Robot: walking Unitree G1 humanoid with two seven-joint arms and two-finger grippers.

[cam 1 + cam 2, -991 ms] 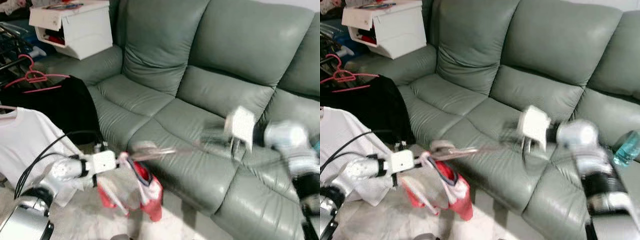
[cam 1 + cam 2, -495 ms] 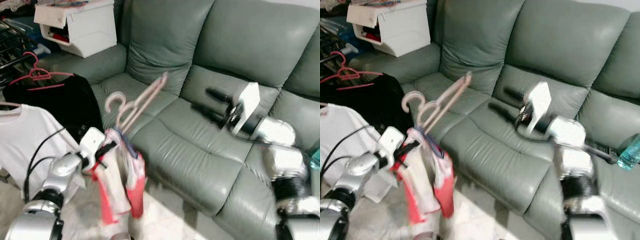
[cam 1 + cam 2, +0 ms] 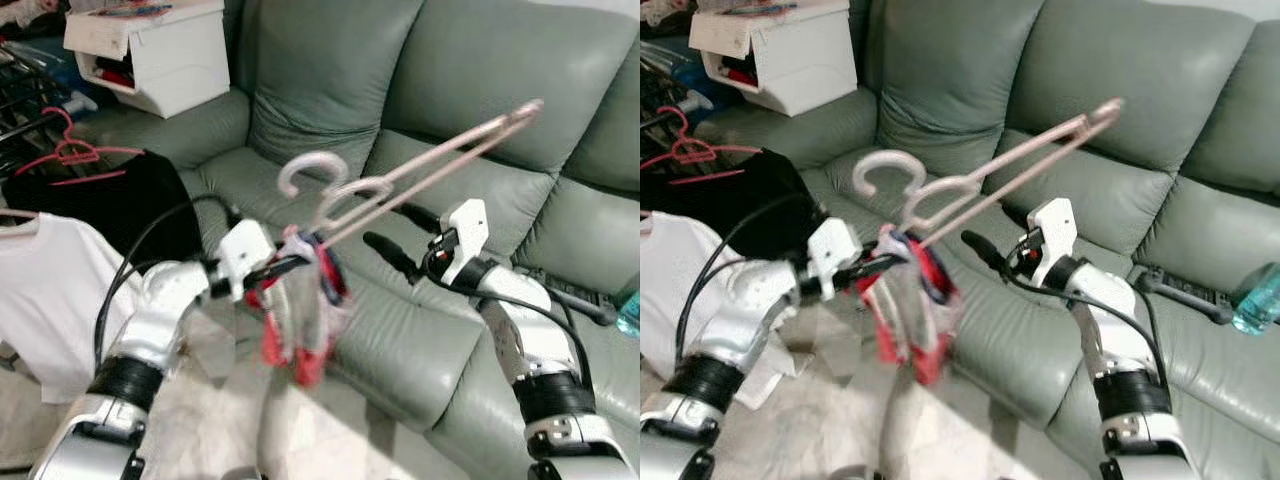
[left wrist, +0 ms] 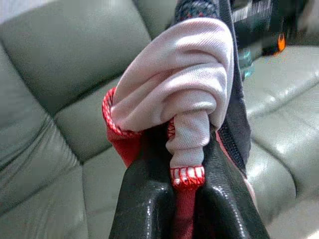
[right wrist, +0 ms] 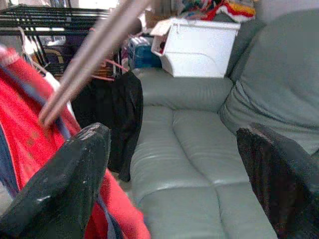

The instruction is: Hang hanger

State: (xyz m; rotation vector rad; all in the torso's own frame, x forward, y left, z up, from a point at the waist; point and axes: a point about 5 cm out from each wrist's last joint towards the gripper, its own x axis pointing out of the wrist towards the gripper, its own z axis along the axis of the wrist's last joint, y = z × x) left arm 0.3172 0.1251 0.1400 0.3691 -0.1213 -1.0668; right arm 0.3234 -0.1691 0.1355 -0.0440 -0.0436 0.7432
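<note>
The sofa [image 3: 480, 90] looks like smooth grey-green leather with a soft shine. The hanger [image 3: 420, 175] is pale pink, smooth plastic. The red and white garment [image 3: 300, 310] is soft, matt cloth. The left gripper [image 4: 174, 209] has glossy black fingers. The box [image 3: 160, 50] is smooth white plastic.

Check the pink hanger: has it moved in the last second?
Yes. The left gripper, shut on the red garment, has lifted the pink hanger from low beside the sofa's front edge up over the sofa seat, toward the backrest.
</note>
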